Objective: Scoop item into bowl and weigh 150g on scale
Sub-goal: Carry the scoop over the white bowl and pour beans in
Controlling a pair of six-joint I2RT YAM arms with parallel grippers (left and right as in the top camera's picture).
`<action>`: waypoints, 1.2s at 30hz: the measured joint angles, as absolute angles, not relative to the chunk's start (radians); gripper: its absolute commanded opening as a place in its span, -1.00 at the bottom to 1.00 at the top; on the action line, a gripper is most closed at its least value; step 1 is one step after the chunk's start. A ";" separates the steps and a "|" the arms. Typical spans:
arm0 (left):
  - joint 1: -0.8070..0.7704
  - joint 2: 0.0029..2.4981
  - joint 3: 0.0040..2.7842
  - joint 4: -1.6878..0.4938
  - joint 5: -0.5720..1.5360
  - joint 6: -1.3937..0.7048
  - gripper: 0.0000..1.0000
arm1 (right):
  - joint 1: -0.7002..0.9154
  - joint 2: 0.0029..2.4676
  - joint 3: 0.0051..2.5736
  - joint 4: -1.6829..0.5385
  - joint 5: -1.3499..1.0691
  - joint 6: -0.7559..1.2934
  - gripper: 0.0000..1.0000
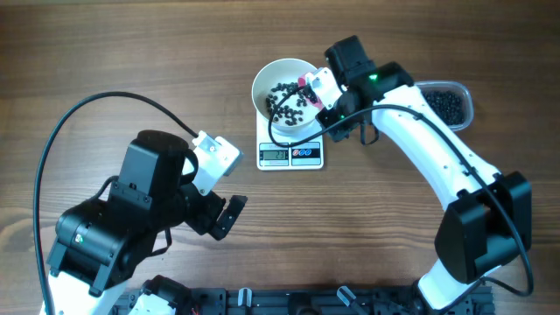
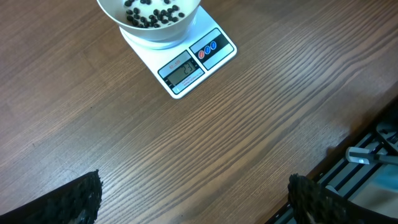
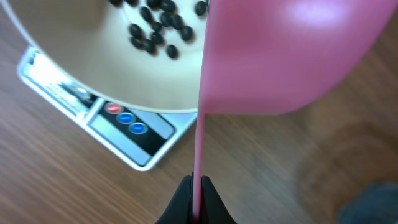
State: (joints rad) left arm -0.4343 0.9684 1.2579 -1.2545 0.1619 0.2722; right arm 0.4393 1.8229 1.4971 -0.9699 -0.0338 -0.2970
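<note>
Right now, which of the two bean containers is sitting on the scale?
The round white bowl, on top of the scale; the clear tub rests directly on the wooden table.

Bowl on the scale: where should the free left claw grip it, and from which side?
Pinch the bowl by its left rim from above: the smooth round wall looks too wide to span, and the right claw holds the pink scoop over its right side.

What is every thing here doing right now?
bowl: on the scale, some beans inside.
scale: switched on, digits showing.
pink scoop: held at the bowl's edge.
tub: open, beans inside.
left hand: open, empty.
right hand: shut on the pink scoop.
</note>
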 measured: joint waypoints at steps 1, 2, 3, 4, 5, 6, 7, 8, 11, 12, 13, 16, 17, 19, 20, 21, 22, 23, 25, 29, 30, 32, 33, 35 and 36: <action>-0.434 0.968 1.258 -1.254 0.162 0.272 1.00 | 0.448 1.823 1.497 -0.969 -0.006 -0.302 -0.91; -0.434 0.968 1.258 -1.254 0.162 0.272 1.00 | 0.455 1.823 1.497 -0.967 0.010 -0.307 -0.91; -0.434 0.968 1.258 -1.254 0.162 0.272 1.00 | 0.464 1.823 1.497 -0.963 0.029 -0.313 -0.91; -0.434 0.968 1.258 -1.254 0.162 0.272 1.00 | 0.472 1.823 1.497 -0.958 0.043 -0.316 -0.91; -0.434 0.968 1.258 -1.254 0.162 0.272 1.00 | 0.477 1.823 1.497 -0.955 0.052 -0.319 -0.91; -0.434 0.968 1.258 -1.254 0.162 0.272 1.00 | 0.482 1.823 1.497 -0.952 0.059 -0.319 -0.91; -0.434 0.968 1.258 -1.254 0.162 0.272 1.00 | 0.488 1.823 1.497 -0.948 0.068 -0.320 -0.91; -0.434 0.968 1.258 -1.254 0.162 0.272 1.00 | 0.491 1.823 1.497 -0.945 0.074 -0.321 -0.91; -0.434 0.968 1.258 -1.254 0.162 0.272 1.00 | 0.497 1.823 1.497 -0.941 0.100 -0.324 -0.91; -0.434 0.968 1.258 -1.254 0.162 0.272 1.00 | 0.497 1.823 1.497 -0.941 0.119 -0.327 -0.92; -0.434 0.968 1.258 -1.254 0.162 0.272 1.00 | 0.497 1.823 1.497 -0.941 0.132 -0.327 -0.91; -0.434 0.968 1.258 -1.254 0.162 0.272 1.00 | 0.497 1.823 1.497 -0.940 0.160 -0.327 -0.91; -0.434 0.968 1.258 -1.254 0.162 0.272 1.00 | 0.497 1.823 1.497 -0.940 0.163 -0.327 -0.92; -0.434 0.968 1.258 -1.254 0.162 0.272 1.00 | 0.497 1.823 1.497 -0.936 0.170 -0.327 -0.91; -0.434 0.968 1.258 -1.254 0.162 0.272 1.00 | 0.497 1.823 1.497 -0.936 0.173 -0.327 -0.91; -0.434 0.968 1.258 -1.254 0.162 0.272 1.00 | 0.498 1.823 1.497 -0.936 0.176 -0.327 -0.91; -0.434 0.968 1.258 -1.254 0.162 0.272 1.00 | 0.498 1.823 1.497 -0.936 0.178 -0.327 -0.92; -0.434 0.968 1.258 -1.254 0.162 0.272 1.00 | 0.499 1.823 1.497 -0.935 0.181 -0.327 -0.91; -0.434 0.968 1.258 -1.254 0.162 0.272 1.00 | 0.501 1.823 1.497 -0.933 0.181 -0.327 -0.91; -0.434 0.968 1.258 -1.254 0.162 0.272 1.00 | 0.501 1.823 1.497 -0.920 0.183 -0.327 -0.91; -0.434 0.968 1.258 -1.254 0.162 0.272 1.00 | 0.501 1.823 1.497 -0.913 0.184 -0.327 -0.91; -0.434 0.968 1.258 -1.254 0.162 0.272 1.00 | 0.501 1.823 1.497 -0.910 0.184 -0.327 -0.91; -0.434 0.968 1.258 -1.254 0.162 0.272 1.00 | 0.501 1.823 1.497 -0.911 0.185 -0.327 -0.91; -0.434 0.968 1.258 -1.254 0.162 0.272 1.00 | 0.501 1.822 1.497 -0.910 0.184 -0.327 -0.91; -0.434 0.968 1.258 -1.254 0.162 0.272 1.00 | 0.501 1.822 1.497 -0.911 0.185 -0.327 -0.92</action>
